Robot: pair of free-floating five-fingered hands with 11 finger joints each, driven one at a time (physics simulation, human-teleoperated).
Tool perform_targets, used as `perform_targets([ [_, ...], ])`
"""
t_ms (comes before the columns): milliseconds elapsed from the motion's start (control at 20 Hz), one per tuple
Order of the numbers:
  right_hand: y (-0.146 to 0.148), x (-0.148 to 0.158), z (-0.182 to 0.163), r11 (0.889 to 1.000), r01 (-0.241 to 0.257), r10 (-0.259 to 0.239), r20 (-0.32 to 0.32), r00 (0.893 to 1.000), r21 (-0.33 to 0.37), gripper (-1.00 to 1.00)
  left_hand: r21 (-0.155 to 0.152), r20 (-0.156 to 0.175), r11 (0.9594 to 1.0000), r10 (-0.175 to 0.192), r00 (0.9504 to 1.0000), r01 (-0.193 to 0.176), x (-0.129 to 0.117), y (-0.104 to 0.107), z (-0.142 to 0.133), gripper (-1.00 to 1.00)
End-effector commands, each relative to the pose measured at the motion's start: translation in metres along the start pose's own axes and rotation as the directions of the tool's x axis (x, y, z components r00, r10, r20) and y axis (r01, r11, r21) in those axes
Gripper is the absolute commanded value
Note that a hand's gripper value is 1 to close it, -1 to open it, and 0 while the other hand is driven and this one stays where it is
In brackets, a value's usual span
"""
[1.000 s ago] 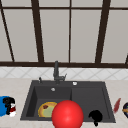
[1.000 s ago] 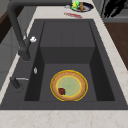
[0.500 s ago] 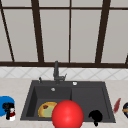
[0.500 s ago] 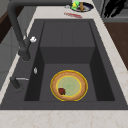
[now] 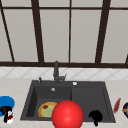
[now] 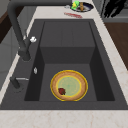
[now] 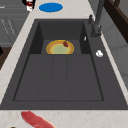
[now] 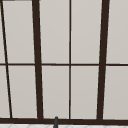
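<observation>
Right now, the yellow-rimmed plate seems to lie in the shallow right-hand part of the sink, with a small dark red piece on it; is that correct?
Not quite: the plate lies in the deep left-hand basin of the sink, near the faucet, as the front view shows. The small dark red piece does sit on it.

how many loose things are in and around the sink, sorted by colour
blue: 1, blue plate on the counter
yellow: 1, yellow plate in the basin, with a dark red bit on it
red: 2, red ball in front of the sink, red strip on the counter
dark: 1, dark dish holding mixed-colour bits
total: 5
</observation>
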Motion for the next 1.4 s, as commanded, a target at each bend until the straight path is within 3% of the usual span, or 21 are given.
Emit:
perform_targets([
  [0, 0.000, 0.000, 0.000, 1.000, 0.000, 0.000, 0.000, 1.000, 0.000, 0.00, 0.015, -0.052, 0.9952, -0.096, 0.9940, 0.097, -0.009, 0.003, 0.008, 1.00],
  [100, 0.000, 0.000, 0.000, 1.000, 0.000, 0.000, 0.000, 1.000, 0.000, 0.00, 0.012, -0.057, 0.9941, -0.107, 0.9926, 0.108, -0.013, 0.004, 0.012, 1.00],
  [300, 0.000, 0.000, 0.000, 1.000, 0.000, 0.000, 0.000, 1.000, 0.000, 0.00, 0.030, -0.046, 0.9878, -0.151, 0.9875, 0.153, -0.025, 0.010, 0.018, 1.00],
  [400, 0.000, 0.000, 0.000, 1.000, 0.000, 0.000, 0.000, 1.000, 0.000, 0.00, 0.028, -0.036, 0.9886, -0.147, 0.9884, 0.148, -0.038, 0.000, 0.019, 1.00],
  [550, 0.000, 0.000, 0.000, 1.000, 0.000, 0.000, 0.000, 1.000, 0.000, 0.00, 0.047, -0.037, 0.9840, -0.170, 0.9847, 0.172, -0.057, -0.022, 0.023, 1.00],
  [750, 0.000, 0.000, 0.000, 1.000, 0.000, 0.000, 0.000, 1.000, 0.000, 0.00, 0.053, -0.032, 0.9846, -0.165, 0.9858, 0.166, -0.084, -0.040, 0.025, 1.00],
  [850, 0.000, 0.000, 0.000, 1.000, 0.000, 0.000, 0.000, 1.000, 0.000, 0.00, 0.065, -0.032, 0.9823, -0.174, 0.9842, 0.176, -0.083, -0.035, 0.025, 1.00],
  [950, 0.000, 0.000, 0.000, 1.000, 0.000, 0.000, 0.000, 1.000, 0.000, 0.00, 0.051, -0.032, 0.9803, -0.190, 0.9814, 0.191, -0.081, -0.030, 0.025, 1.00],
  [1050, 0.000, 0.000, 0.000, 1.000, 0.000, 0.000, 0.000, 1.000, 0.000, 0.00, 0.052, -0.032, 0.9820, -0.180, 0.9832, 0.181, -0.083, -0.026, 0.024, 1.00],
  [1150, 0.000, 0.000, 0.000, 1.000, 0.000, 0.000, 0.000, 1.000, 0.000, 0.00, 0.054, -0.033, 0.9870, -0.150, 0.9881, 0.152, -0.073, -0.023, 0.025, 1.00],
  [1200, 0.000, 0.000, 0.000, 1.000, 0.000, 0.000, 0.000, 1.000, 0.000, 0.00, 0.045, -0.028, 0.9918, -0.118, 0.9926, 0.119, -0.066, -0.018, 0.026, -1.00],
  [1250, 0.000, 0.000, 0.000, 1.000, 0.000, 0.000, 0.000, 1.000, 0.000, 0.00, 0.065, -0.046, 0.9869, -0.145, 0.9884, 0.147, -0.059, -0.012, 0.026, -1.00],
  [1300, 0.000, 0.000, 0.000, 1.000, 0.000, 0.000, 0.000, 1.000, 0.000, 0.00, 0.063, -0.038, 0.9845, -0.162, 0.9861, 0.164, -0.058, -0.010, 0.030, -1.00],
  [1350, 0.000, 0.000, 0.000, 1.000, 0.000, 0.000, 0.000, 1.000, 0.000, 0.00, 0.057, -0.033, 0.9848, -0.163, 0.9861, 0.164, -0.058, -0.009, 0.032, -1.00],
])
